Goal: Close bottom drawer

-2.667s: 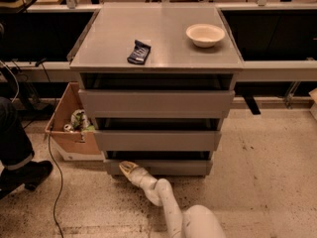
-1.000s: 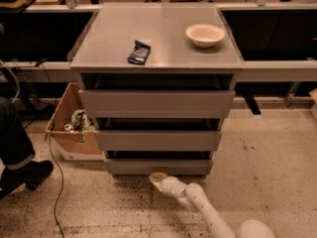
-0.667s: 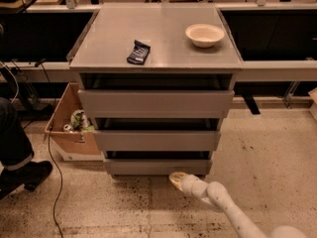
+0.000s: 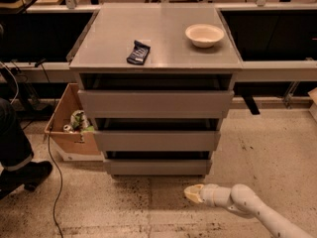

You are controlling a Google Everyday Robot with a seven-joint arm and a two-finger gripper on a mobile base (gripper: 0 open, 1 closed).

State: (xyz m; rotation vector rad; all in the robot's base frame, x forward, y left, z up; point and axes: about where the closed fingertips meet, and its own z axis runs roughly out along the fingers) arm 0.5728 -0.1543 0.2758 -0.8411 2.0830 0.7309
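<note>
We are viewing the gripper (image 4: 193, 193) low near the floor (image 4: 124, 207), apart from the bottom drawer (image 4: 157, 167); its state we cannot tell.

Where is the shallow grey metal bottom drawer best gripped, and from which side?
On the bottom drawer, probably its front's top edge, from the front: the flat face lacks handles, and a gap above exposes that edge. The gripper hovers low, before it.

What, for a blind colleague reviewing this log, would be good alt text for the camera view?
The gripper hovers low over the speckled floor in front of a grey three-drawer cabinet, apart from the bottom drawer. A white bowl and a dark packet lie on the cabinet's top.
</note>
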